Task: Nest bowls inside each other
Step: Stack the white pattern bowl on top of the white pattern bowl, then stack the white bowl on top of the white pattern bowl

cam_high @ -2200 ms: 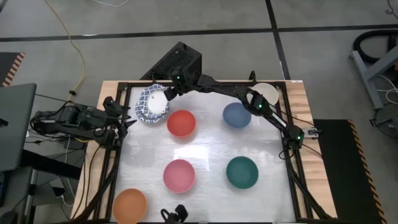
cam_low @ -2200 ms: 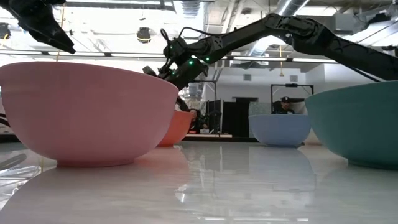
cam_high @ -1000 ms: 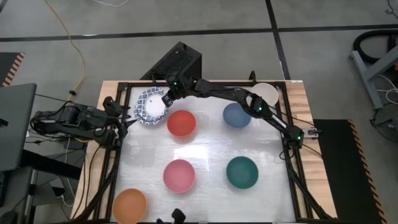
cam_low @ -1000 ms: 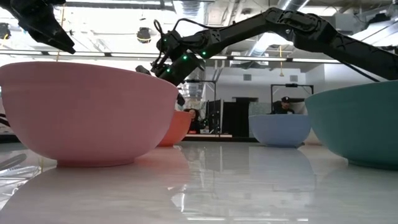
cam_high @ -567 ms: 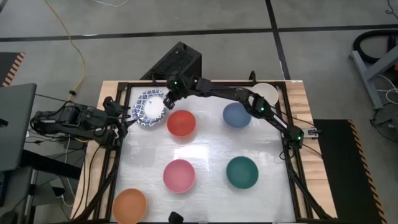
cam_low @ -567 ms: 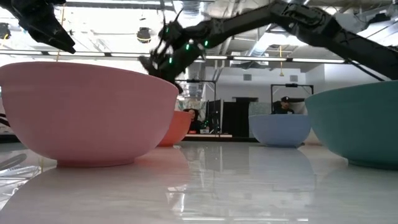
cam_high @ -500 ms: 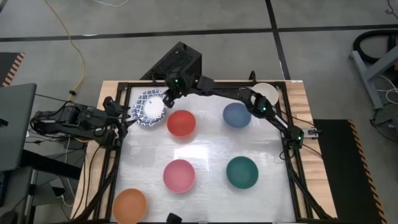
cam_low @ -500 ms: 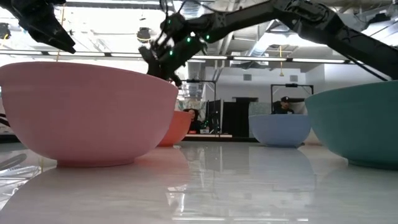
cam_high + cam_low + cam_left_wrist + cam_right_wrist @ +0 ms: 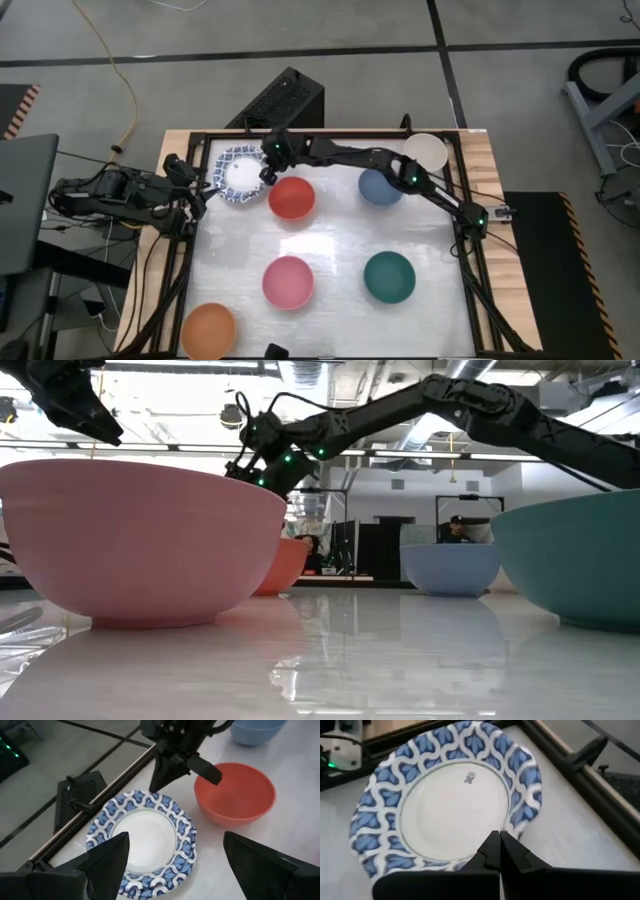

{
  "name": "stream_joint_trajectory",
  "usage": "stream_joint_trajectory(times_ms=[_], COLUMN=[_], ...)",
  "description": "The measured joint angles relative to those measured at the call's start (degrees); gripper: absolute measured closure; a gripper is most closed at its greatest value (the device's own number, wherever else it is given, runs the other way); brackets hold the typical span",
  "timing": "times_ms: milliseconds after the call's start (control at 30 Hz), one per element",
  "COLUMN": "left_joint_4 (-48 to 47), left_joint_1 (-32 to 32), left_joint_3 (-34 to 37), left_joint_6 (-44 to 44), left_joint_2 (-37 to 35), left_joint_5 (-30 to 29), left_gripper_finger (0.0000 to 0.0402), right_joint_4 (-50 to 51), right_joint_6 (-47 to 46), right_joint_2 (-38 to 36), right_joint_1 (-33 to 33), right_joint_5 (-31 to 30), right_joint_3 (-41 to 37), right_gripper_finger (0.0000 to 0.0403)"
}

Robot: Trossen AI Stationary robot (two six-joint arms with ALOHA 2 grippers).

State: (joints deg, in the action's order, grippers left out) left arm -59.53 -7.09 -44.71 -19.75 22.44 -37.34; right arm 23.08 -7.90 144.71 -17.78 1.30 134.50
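A white bowl with a blue patterned rim (image 9: 238, 172) sits at the table's far left, and a second patterned rim (image 9: 131, 890) shows under it. My right gripper (image 9: 498, 845), shut with nothing between its fingers, reaches across the table. Its tips stand at this bowl's right-hand rim (image 9: 159, 799), beside the red bowl (image 9: 291, 198). Blue (image 9: 380, 185), cream (image 9: 428, 152), pink (image 9: 288, 282), green (image 9: 388, 277) and orange (image 9: 208, 330) bowls stand apart on the table. My left gripper (image 9: 175, 847) waits open at the left edge, facing the patterned bowl. My right gripper's shut fingertips (image 9: 154, 786) slant down from the table's right side to the patterned bowl's rim, on the side toward the red bowl. I cannot tell whether they touch the rim. The bowl rests flat on the one below it.
A black frame rail (image 9: 330, 132) borders the white tabletop. A black box (image 9: 285, 98) stands just beyond the far edge. Bare tabletop lies between the two rows of bowls (image 9: 340, 235). A person (image 9: 458, 526) shows far off in the room behind.
My right gripper rose a little beside the patterned bowl, then came down toward the table's near edge to the bowl's right rim. Its wrist rolled on the way, and it closed.
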Motion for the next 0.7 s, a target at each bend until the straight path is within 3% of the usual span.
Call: stream_joint_trajectory(times_ms=[267, 400, 700], left_joint_4=[0.07, 0.05, 0.33], left_joint_1=[0.0, 0.0, 0.0], left_joint_3=[0.0, 0.0, 0.0], left_joint_6=[0.0, 0.32, 5.85], left_joint_2=[0.0, 0.0, 0.01], left_joint_5=[-0.03, 1.29, 6.26], left_gripper_finger=[0.0088, 0.0088, 0.0088], right_joint_4=[0.2, 2.88, 33.84], right_joint_6=[-0.84, -0.18, 6.71], right_joint_2=[0.31, -3.29, -18.5], right_joint_1=[0.07, 0.65, 4.21], right_joint_5=[0.24, 0.24, -0.18], right_joint_3=[0.03, 0.02, 0.11], right_gripper_finger=[0.039, 0.039, 0.039])
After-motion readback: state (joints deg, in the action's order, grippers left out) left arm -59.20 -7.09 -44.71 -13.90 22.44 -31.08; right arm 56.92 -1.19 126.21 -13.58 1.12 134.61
